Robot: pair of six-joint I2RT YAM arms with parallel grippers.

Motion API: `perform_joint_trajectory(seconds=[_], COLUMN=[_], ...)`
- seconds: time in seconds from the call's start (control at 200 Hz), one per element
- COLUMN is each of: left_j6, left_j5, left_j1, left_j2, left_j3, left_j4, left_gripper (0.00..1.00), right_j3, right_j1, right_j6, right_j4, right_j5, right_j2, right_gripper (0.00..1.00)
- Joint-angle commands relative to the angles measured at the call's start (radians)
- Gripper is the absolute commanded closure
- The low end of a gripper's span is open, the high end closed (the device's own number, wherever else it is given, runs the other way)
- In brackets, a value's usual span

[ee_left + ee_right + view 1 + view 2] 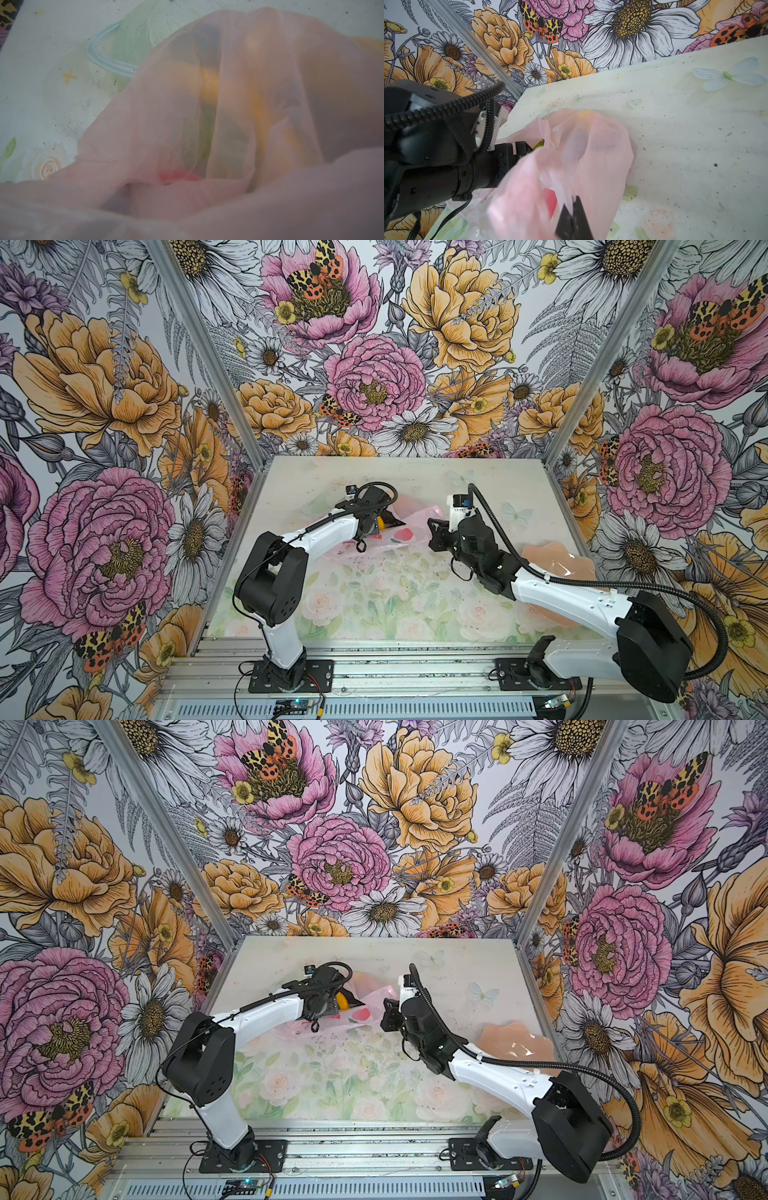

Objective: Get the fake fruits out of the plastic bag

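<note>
"Where is the bag [415, 519]?"

"On the tabletop [490, 485], near the back, right between the two arms. It is thin and pale pink, all crinkly, and you can see through it."

"What is inside?"

"A yellow banana [379, 523] peeks out by the left arm in both top views. The left wrist view looks through the pink plastic. There the banana is a yellow blur, with a green fruit [207, 135] right next to it. There is something dark in there too, but I cannot tell what."

"Any words on the bag?"

"A round red spot [402, 535] is printed on it. If there are letters, they are too small and blurry to read."

"What is the right gripper [573, 216] doing?"

"Its two fingers are pressed tight together, and they pinch a bit of the bag's thin plastic. The plastic is pulled up to them."

"And the left gripper [369, 526]?"

"It pokes into the open bag, just beside the banana. The pink plastic lies over its fingers. So I cannot tell if they are spread or pressed together, or if they touch a fruit."
</note>
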Motion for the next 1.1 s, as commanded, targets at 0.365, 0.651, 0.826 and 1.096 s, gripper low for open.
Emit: perform_joint_trajectory(seconds=[0.365,0.651,0.826,1.096], left_j6=[0.013,-0.008,-0.071,-0.126], left_j5=[0.033,0.330,0.547,0.681], left_j1=[0.135,0.232,0.328,0.498], left_j2=[-0.149,-0.351,-0.436,-0.573], left_j3=[-0.059,-0.247,-0.378,-0.532], left_j4=[0.079,0.303,0.449,0.589], left_gripper=[0.76,0.98,1.00,1.00], right_j3=[-0.053,-0.178,-0.135,-0.096], right_j1=[-0.049,-0.069,-0.072,-0.182], right_j6=[-0.043,-0.090,-0.125,-0.046], right_j4=[-0.011,0.248,0.278,0.283], right_j5=[0.048,-0.027,0.037,0.014], right_j2=[-0.058,0.046,0.236,0.301], right_gripper=[1.00,1.00,1.00,1.00])
